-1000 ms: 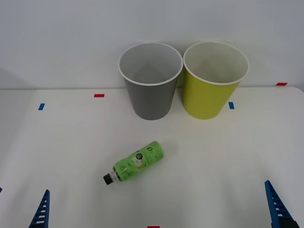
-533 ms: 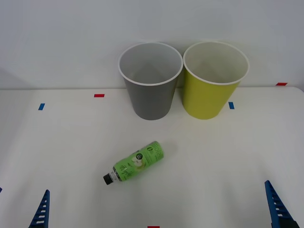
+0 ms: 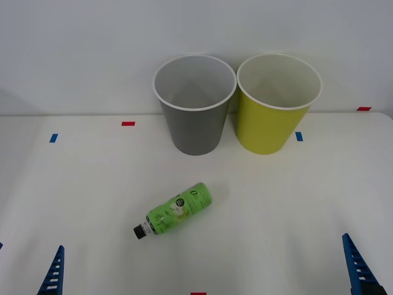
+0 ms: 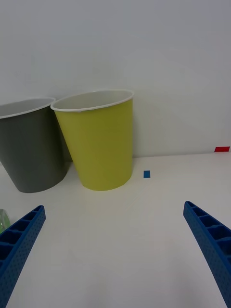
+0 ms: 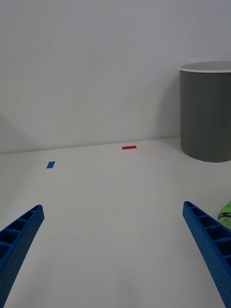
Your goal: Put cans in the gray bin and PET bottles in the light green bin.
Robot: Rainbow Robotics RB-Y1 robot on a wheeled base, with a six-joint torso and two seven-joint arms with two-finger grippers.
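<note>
Before a pale wall, white table

White desk, wall behind it. Gray bin and light green bin stand upright at the far edge, side by side, gray on the left. PET bottle lies on its side near the centre, cap toward the near left. Small red and blue tape marks are scattered across the surface.
</note>
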